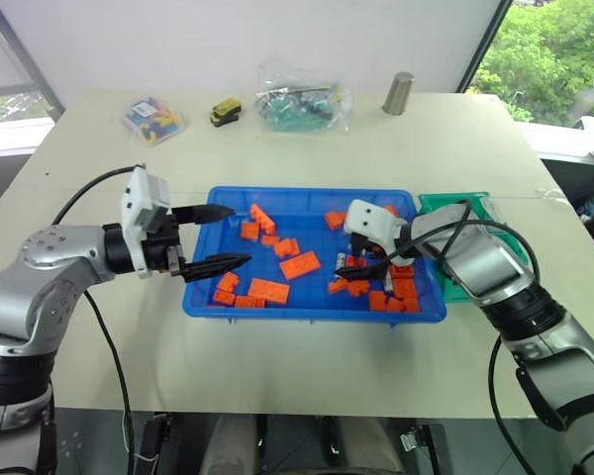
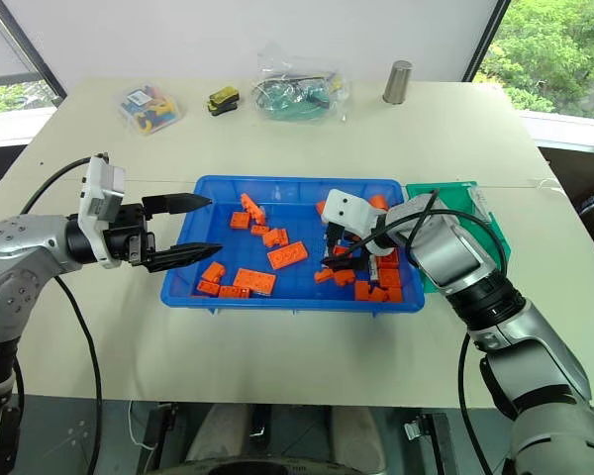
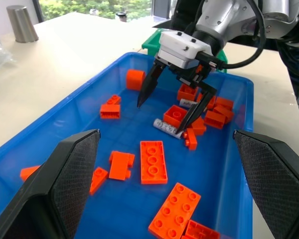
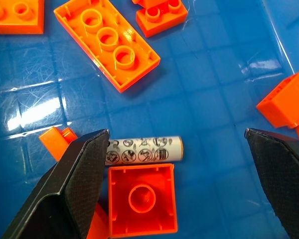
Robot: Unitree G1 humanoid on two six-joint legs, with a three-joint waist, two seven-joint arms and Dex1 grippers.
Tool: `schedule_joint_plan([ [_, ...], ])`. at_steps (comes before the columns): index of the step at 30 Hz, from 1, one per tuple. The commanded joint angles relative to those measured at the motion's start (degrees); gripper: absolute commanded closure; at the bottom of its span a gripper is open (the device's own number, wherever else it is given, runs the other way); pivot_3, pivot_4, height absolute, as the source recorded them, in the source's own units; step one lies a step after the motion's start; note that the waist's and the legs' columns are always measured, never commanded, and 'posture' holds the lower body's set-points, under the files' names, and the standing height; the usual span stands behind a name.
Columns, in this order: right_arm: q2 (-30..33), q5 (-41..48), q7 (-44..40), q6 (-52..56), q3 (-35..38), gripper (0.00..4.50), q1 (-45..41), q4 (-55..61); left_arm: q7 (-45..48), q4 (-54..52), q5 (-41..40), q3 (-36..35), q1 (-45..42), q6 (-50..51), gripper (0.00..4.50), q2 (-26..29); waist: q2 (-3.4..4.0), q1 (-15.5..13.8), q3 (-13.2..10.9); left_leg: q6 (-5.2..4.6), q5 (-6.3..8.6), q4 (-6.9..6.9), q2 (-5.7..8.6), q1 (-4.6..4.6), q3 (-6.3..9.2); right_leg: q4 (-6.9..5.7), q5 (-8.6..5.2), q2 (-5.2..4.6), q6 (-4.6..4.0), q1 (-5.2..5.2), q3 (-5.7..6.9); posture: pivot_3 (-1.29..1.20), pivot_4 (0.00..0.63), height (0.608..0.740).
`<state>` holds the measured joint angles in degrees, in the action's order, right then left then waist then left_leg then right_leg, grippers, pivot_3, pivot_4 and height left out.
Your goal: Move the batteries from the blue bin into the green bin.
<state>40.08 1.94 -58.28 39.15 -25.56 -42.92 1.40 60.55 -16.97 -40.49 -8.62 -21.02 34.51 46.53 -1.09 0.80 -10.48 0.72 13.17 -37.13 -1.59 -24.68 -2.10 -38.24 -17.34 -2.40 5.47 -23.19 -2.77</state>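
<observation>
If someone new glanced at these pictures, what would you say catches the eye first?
Probably the blue bin mid-table, scattered with orange bricks. Next, the right gripper, open and lowered into the bin's right half, one finger beside a silver battery lying flat against an upturned brick. The left gripper hovers open over the bin's left rim, and the green bin sits against the blue bin's right side.
</observation>
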Motion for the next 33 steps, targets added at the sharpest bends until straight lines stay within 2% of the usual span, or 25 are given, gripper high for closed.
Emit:
schedule_joint_plan([
  [1, 1.0, 0.9, -1.7, 1.9, 1.6, 0.03, 0.5, 4.2, -0.2, -0.9, -0.2, -1.8, -0.7, -1.0, 0.00, 0.5, 0.00, 0.0, 0.0, 0.00, 0.00, 0.00, 0.00, 0.00, 0.00, 0.00, 0.00, -0.01, 0.00, 0.00, 0.00, 0.00, 0.150, 0.739],
  [10, 3.2, 1.2, -3.4, 3.4, 2.2, 0.03, 2.2, 7.2, -0.2, -0.3, 0.3, -1.4, -0.7, -1.7, 0.00, 0.1, 0.00, 0.1, 0.0, 0.00, 0.00, 0.00, 0.00, 0.00, 0.00, 0.00, 0.00, 0.00, 0.00, 0.00, 0.00, 0.00, 0.150, 0.739],
  [26, -0.8, -2.8, -4.2, -4.2, -0.7, 0.03, 1.4, -1.9, 0.2, -0.2, 0.9, -1.3, -0.9, -2.4, 0.00, -0.2, -0.01, 0.1, 0.0, 0.00, 0.00, -0.01, -0.01, 0.01, 0.00, -0.02, 0.00, 0.02, 0.00, 0.00, 0.00, 0.00, 0.150, 0.739],
  [29, -1.1, -2.5, -4.6, -4.5, -0.3, 0.81, 1.3, -2.2, 0.0, -0.4, 0.9, -1.5, -0.8, -2.3, 0.00, -0.1, -0.01, 0.1, 0.0, 0.00, 0.00, 0.00, 0.00, 0.04, 0.00, -0.02, 0.00, 0.02, 0.00, 0.03, 0.00, 0.00, 0.150, 0.739],
  [32, -1.3, -1.9, -4.9, -3.5, 0.3, 2.15, 1.5, -1.4, 0.0, -0.3, 0.9, -1.5, -0.8, -2.3, 0.00, -0.1, -0.01, 0.1, 0.0, 0.00, 0.00, -0.01, -0.01, 0.04, 0.00, -0.02, 0.00, 0.01, 0.00, 0.03, 0.00, 0.00, 0.150, 0.739],
  [33, -1.3, -1.7, -4.9, -3.1, 0.6, 2.15, 1.6, -1.0, 0.0, -0.3, 0.9, -1.4, -0.9, -2.3, 0.00, -0.1, -0.01, 0.1, 0.0, 0.00, 0.00, -0.01, -0.01, 0.04, 0.00, -0.02, 0.00, 0.01, 0.00, 0.03, 0.00, 0.00, 0.150, 0.739],
])
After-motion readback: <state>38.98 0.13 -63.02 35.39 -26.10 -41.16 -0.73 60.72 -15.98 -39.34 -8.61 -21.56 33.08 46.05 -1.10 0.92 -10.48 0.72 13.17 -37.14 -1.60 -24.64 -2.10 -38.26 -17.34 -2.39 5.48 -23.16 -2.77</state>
